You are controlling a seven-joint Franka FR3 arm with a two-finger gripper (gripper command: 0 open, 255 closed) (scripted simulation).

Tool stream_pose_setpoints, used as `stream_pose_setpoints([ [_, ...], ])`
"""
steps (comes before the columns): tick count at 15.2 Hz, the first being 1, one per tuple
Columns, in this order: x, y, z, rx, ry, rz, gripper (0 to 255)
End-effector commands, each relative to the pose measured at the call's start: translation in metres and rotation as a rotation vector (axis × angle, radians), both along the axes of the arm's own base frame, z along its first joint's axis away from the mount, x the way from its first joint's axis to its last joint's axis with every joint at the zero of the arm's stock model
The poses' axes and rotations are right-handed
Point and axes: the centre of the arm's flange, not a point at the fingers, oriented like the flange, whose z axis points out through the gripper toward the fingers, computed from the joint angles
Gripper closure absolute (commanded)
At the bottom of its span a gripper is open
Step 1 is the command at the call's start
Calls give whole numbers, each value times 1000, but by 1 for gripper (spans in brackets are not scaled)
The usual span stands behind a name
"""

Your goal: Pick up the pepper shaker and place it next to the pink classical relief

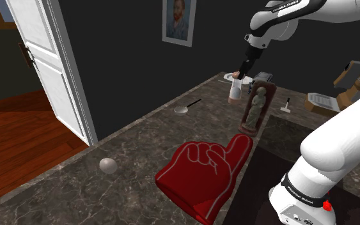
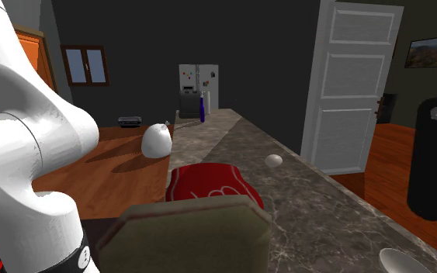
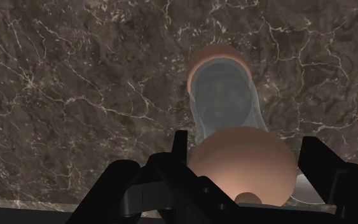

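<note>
Parted jaws straddle the pepper shaker (image 1: 235, 93) (relief (image 1: 256, 108) just beside) near counter (image 1: 140, 148) edge.

- The foam hand (image 1: 204, 169) lies flat on the stone counter (image 1: 140, 137).
- To the shoulder view's left of the foam hand, well apart from it, a small ball (image 1: 109, 165) rests on the counter.
- Just past the foam hand's fingertip, the classical relief (image 1: 256, 108) stands upright.
- Farther behind the foam hand, just beside the relief, stands the pepper shaker (image 1: 235, 93). The gripper (image 1: 238, 75) is directly above it, one finger at each side of the cap.
- Behind the foam hand and to its left, a spoon (image 1: 183, 109) lies on the counter.
- Far left of the foam hand, off the counter, stands a door (image 1: 47, 64).
</note>
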Motion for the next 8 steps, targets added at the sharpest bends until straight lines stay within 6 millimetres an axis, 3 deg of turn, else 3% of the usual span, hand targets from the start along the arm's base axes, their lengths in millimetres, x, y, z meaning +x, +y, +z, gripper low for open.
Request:
stream_pose_setpoints([
  [1, 0, 0, -9, 0, -1, 0, 255],
  [8, 0, 0, -46, 0, -1, 0, 255],
])
